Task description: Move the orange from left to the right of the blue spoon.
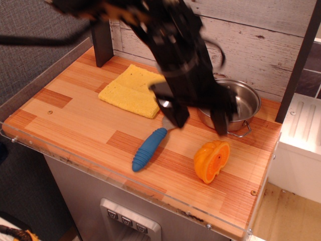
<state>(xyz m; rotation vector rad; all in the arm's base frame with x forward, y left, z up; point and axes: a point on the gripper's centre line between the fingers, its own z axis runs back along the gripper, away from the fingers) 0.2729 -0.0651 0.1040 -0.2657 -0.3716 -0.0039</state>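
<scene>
fingers (199, 119): spread, empty (raised) | orange (212, 160): on table, right of blue spoon (149, 148)

On the tabletop (75, 125): one orange (212, 160), one blue spoon (149, 148), one yellow cloth (134, 91), one metal pot (239, 103).

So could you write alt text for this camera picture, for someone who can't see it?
A toy orange half lies free on a wooden table, to the right of a blue spoon. A black robot arm's open pincer hovers above both, holding nothing. Behind it sit a yellow cloth and a steel pot.
</scene>
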